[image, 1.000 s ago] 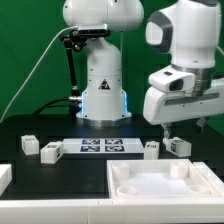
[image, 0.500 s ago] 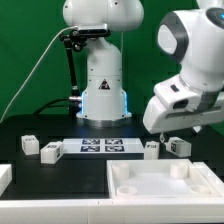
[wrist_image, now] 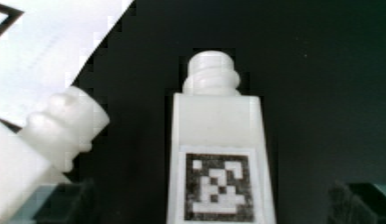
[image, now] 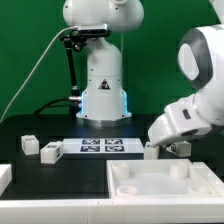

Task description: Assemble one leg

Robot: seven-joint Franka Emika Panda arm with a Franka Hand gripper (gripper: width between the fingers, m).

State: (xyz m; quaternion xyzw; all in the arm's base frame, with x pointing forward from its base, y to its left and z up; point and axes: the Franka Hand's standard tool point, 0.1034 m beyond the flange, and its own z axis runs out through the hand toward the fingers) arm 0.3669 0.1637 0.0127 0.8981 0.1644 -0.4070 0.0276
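Observation:
In the wrist view a white leg (wrist_image: 218,150) lies on the black table, with a black-and-white tag on its face and a ribbed screw end (wrist_image: 211,70). My gripper (wrist_image: 211,206) is open, one dark fingertip (wrist_image: 57,205) on each side of this leg with a gap to it. A second leg (wrist_image: 65,125) lies close beside it. In the exterior view my gripper (image: 160,143) hangs low over two legs (image: 152,149) (image: 178,146) at the right. Two more legs (image: 28,145) (image: 50,151) lie at the left.
The large white panel (image: 165,182) with raised rims lies at the front right, just before the gripper. The marker board (image: 102,147) lies in the middle. The robot base (image: 103,95) stands behind it. A white part (image: 5,178) shows at the front left edge.
The arm has come down a little and shifted slightly, bringing the gripper lower over the right-hand legs.

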